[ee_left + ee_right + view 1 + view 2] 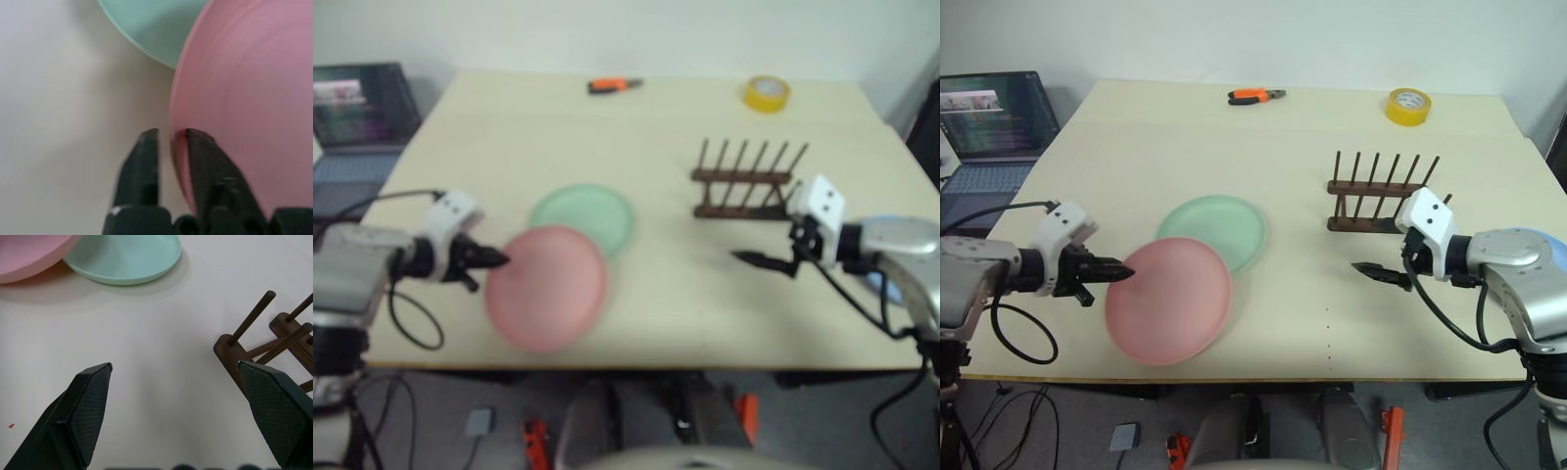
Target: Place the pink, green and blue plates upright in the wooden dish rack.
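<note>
Left hand [1116, 271] closing on the left rim of the pink plate [1169, 300], one finger above the edge, one below. Pink plate overlaps the green plate [1214, 230] on the desk [1234, 147]; its edge rides over green's rim. Right hand [1371, 270] spread wide and empty, hovering beside the wooden dish rack [1377, 192], which holds nothing yet. Blue plate partly hidden behind the right arm. For the lift: raise pink clear of green first, don't drag, then roll it vertical before approaching the pegs.
</note>
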